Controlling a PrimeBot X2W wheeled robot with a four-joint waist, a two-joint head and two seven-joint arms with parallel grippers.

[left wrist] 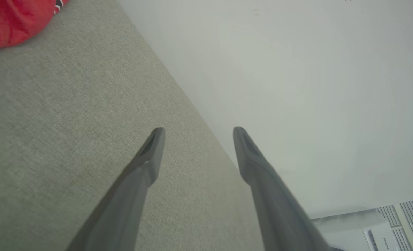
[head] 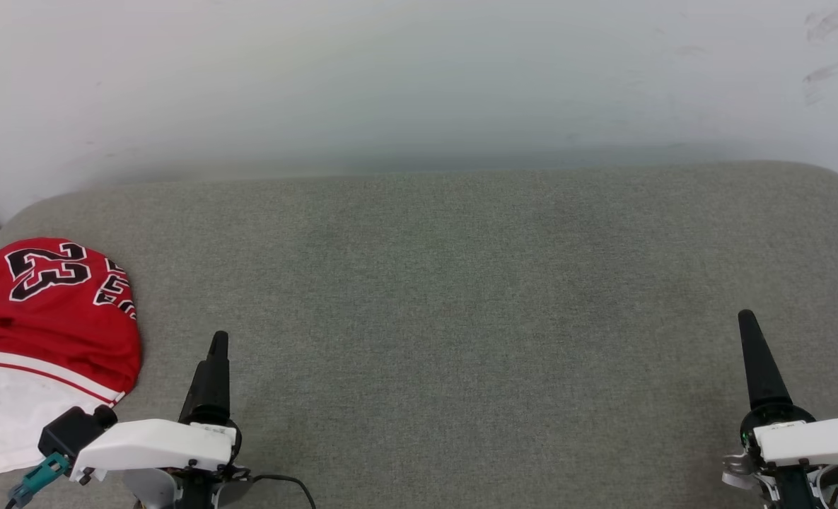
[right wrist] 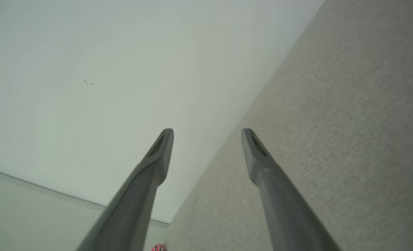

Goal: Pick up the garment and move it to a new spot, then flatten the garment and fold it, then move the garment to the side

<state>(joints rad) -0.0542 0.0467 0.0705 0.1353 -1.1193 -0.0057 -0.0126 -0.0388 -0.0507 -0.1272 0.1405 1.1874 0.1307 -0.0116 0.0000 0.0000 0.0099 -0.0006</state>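
The garment [head: 44, 311] lies bunched at the far left of the grey-green padded surface [head: 461, 283]. It is red with a black "23" on top, and a white part with a red stripe faces the front. My left gripper [head: 218, 343] stands just right of it, apart from the cloth. In the left wrist view this gripper [left wrist: 196, 134] is open and empty, with the garment [left wrist: 11, 21] in the top left corner. My right gripper [head: 746, 322] is at the far right; in the right wrist view it [right wrist: 207, 134] is open and empty. A red speck of the garment [right wrist: 158, 248] shows at the bottom edge.
A pale wall [head: 419, 85] rises right behind the padded surface's rounded back edge. A white appliance [left wrist: 377, 230] shows beyond the surface in the left wrist view. The wide stretch of fabric between the two grippers is bare.
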